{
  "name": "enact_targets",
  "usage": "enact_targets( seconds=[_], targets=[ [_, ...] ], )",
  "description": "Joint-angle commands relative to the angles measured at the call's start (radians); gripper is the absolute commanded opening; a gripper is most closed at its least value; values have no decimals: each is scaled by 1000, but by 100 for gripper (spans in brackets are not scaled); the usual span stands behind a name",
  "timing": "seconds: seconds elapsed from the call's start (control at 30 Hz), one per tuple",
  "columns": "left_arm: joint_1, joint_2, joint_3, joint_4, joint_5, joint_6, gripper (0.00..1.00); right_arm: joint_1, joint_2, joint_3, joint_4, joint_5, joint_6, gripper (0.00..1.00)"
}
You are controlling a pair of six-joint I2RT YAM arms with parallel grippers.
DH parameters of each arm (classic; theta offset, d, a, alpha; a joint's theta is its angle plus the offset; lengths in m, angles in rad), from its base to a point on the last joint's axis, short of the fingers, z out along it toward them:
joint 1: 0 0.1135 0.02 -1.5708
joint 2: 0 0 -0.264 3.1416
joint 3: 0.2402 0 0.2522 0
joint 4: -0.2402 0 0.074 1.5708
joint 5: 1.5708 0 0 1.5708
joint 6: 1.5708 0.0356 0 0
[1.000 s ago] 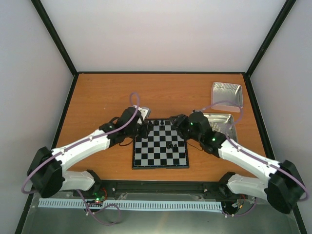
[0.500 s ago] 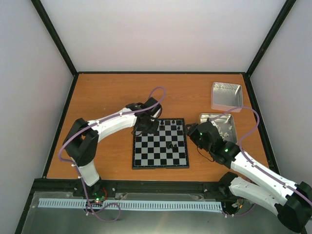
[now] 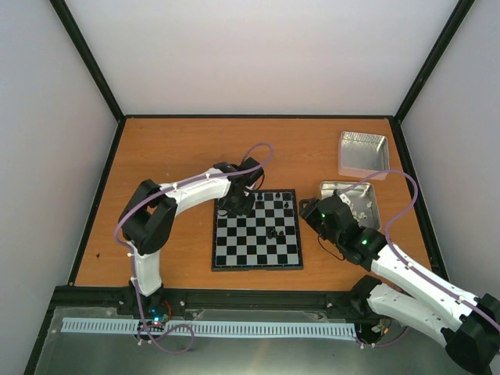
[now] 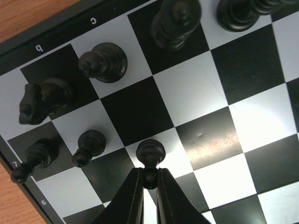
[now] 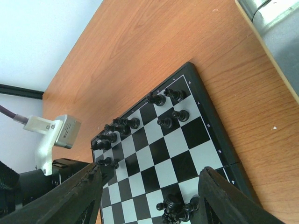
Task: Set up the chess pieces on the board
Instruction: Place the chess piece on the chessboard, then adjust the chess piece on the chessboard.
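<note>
Near the board (image 4: 187,93) edge, my left gripper (image 4: 149,184) pinches a pawn (image 4: 150,151) below its head; I'd guess light, slick, easily tipped. Right gripper (image 5: 154,193) gapes empty.

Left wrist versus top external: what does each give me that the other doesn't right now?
Only the left wrist view: the left gripper closed on a black pawn, plus a knight and the border letters. Only the top external view: the far tin, the near tin, the right gripper and a cluster of pieces mid-board. Both: the board.
</note>
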Motion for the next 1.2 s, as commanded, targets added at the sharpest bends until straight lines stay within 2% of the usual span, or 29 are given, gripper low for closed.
enact_targets(
  seconds=[0.0,0.7,0.9,1.17],
  targets=[
    [15,16,44,-15,-30,12,5,-10,-12,-15,-3,38,-13,57],
    [22,68,70,-1,-25,23,10,-10,-16,-17,-4,34,-11,57],
    [23,64,79,-6,-23,21,17,-10,-16,-18,-2,31,-11,57],
    [23,47,97,-3,-11,20,19,-10,-13,-22,5,20,-13,57]
  ],
)
